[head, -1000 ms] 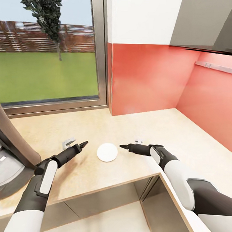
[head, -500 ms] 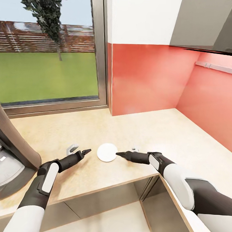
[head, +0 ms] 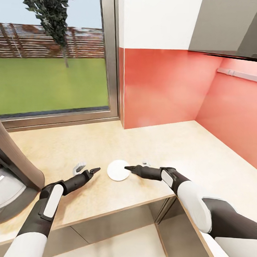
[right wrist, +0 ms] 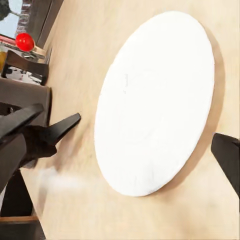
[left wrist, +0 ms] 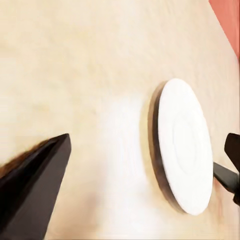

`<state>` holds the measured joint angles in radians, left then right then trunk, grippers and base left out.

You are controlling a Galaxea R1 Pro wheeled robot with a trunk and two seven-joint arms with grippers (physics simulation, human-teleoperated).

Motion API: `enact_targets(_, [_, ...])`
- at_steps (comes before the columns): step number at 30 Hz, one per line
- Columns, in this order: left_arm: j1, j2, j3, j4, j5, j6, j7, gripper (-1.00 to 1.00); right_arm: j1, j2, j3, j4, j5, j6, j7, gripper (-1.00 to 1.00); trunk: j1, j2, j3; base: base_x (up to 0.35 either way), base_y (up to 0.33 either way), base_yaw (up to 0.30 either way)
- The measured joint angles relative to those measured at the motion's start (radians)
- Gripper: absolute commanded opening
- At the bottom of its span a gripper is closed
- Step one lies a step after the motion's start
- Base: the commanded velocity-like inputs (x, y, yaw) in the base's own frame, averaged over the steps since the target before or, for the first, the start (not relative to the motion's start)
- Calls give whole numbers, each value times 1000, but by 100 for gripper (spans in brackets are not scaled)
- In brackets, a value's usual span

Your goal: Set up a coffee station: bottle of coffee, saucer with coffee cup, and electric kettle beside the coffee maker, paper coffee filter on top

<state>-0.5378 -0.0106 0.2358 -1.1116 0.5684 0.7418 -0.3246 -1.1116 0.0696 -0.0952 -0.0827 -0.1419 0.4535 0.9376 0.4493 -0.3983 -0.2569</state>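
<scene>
The saucer (head: 118, 170) lies flat on the kitchen countertop (head: 168, 144), near its front edge. My right gripper (head: 136, 166) stands open just right of the plate, its dark lower fingertip reaching the rim. My left gripper (head: 87, 168) is open a little to the left of the saucer, apart from it. In the left wrist view the saucer (left wrist: 185, 145) lies beyond one of my dark fingers (left wrist: 30, 190). In the right wrist view the saucer (right wrist: 155, 100) is close up. The coffee maker (head: 8, 176) stands at the counter's far left.
A window (head: 53, 66) runs along the back of the counter, with a red wall panel (head: 163, 85) to its right and around the corner. A dark hood (head: 235, 32) hangs at upper right. The counter's front edge drops to an open recess (head: 121, 232).
My right gripper has slid left until its fingertip meets the saucer's rim. My left gripper has drifted slightly toward me. The saucer has stayed put.
</scene>
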Motion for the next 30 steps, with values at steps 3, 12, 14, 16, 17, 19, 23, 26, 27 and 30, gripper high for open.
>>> enact_targets(3, [1, -1, 1, -18, 4, -4, -17, 100, -4, -5, -26, 11, -11, -10, 3, 100, 0, 0, 0, 0, 0, 0])
enact_targets(12, [-40, -2, 4, -27, -34, 30, -19, 100, -6, -3, -88, -25, -11, 1, 0, 100, 0, 0, 0, 0, 0, 0])
enact_targets(14, [-51, -3, 4, -22, -44, 42, -17, 100, -6, 1, -103, -36, -4, 12, -3, 100, 0, 0, 0, 0, 0, 0])
enact_targets(16, [-62, -4, 5, -19, -55, 53, -9, 100, -6, 12, -114, -47, -2, 23, -15, 100, 0, 0, 0, 0, 0, 0])
enact_targets(17, [-68, -4, 5, -17, -60, 58, -3, 100, -6, 18, -119, -53, -2, 29, -20, 100, 0, 0, 0, 0, 0, 0])
enact_targets(19, [-79, -6, 7, -15, -62, 70, 9, 100, -6, 29, -130, -64, -3, 41, -31, 100, 0, 0, 0, 0, 0, 0])
enact_targets(23, [-102, -13, 28, -12, -60, 93, 32, 100, -6, 51, -152, -87, -7, 64, -54, 100, 0, 0, 0, 0, 0, 0])
enact_targets(26, [-119, -12, 45, 3, -59, 109, 49, 100, -6, 68, -164, -103, -6, 82, -70, 100, 0, 0, 0, 0, 0, 0])
enact_targets(27, [-124, -11, 51, 9, -59, 115, 55, 100, -6, 74, -164, -109, -6, 87, -76, 100, 0, 0, 0, 0, 0, 0])
enact_targets(30, [-300, -6, 187, 63, -48, 250, 178, 100, -6, 104, -159, -587, -17, 497, -400, 100, 0, 0, 0, 0, 0, 0])
